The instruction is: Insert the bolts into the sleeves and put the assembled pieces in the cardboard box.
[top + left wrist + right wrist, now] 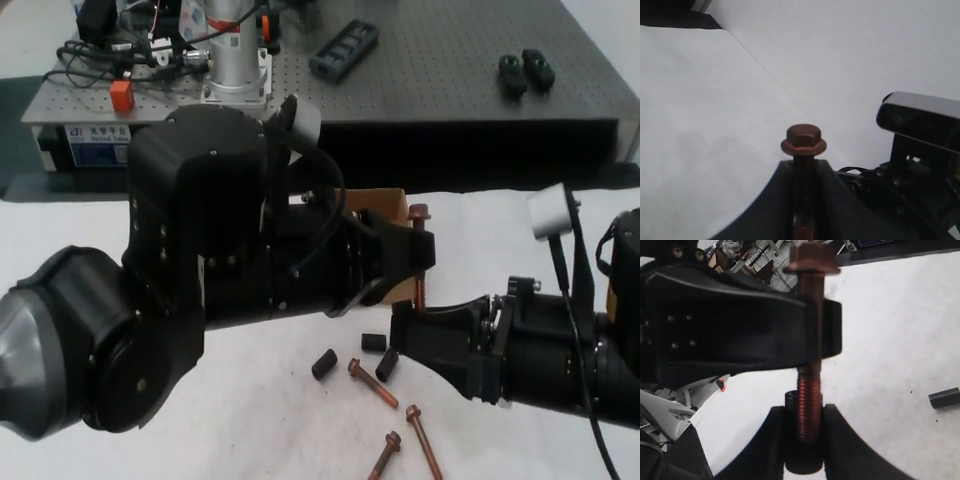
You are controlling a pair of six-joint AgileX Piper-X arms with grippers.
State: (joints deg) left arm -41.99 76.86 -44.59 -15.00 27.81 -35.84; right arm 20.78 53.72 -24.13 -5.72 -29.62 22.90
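Holding one rigid, probably light bolt (809,400) upright above the table (890,340), left jaws clamped on its shank below the head, threaded tip beside the sleeve (802,462) clamped by right jaws.

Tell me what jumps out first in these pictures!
A coppery bolt is held upright in the air by the left gripper, its threaded end down at a black sleeve pinched in the right gripper. Under them, loose bolts and loose sleeves lie on the white table, with a cardboard box behind.
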